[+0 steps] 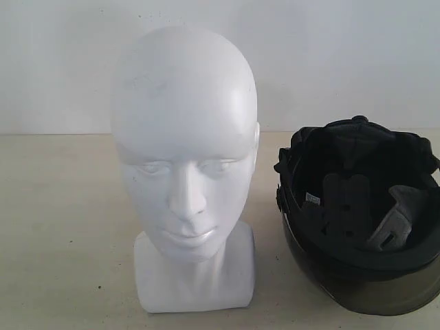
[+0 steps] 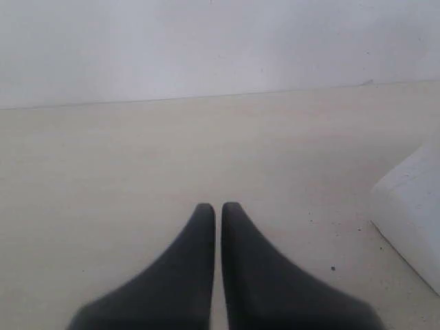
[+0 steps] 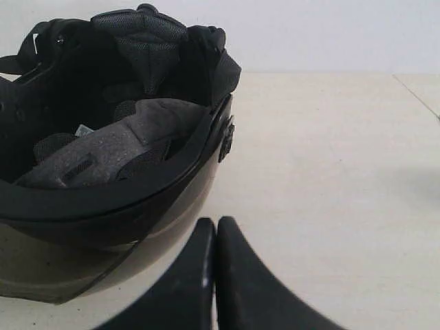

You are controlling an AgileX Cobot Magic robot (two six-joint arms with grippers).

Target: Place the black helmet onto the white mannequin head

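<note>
The white mannequin head (image 1: 184,158) stands upright on its squarish base, facing the exterior camera, left of centre. The black helmet (image 1: 361,213) lies upside down to its right, padded lining up and smoky visor toward the front. Neither gripper shows in the exterior view. In the left wrist view my left gripper (image 2: 218,206) is shut on nothing above the bare table, with a corner of the head's base (image 2: 412,220) off to one side. In the right wrist view my right gripper (image 3: 216,221) is shut and empty, close beside the helmet (image 3: 103,151) near its visor edge.
The pale beige table (image 1: 62,227) carries both objects. A plain white wall (image 1: 344,55) runs behind it. A seam or table edge (image 3: 416,96) shows in the right wrist view, beyond the helmet.
</note>
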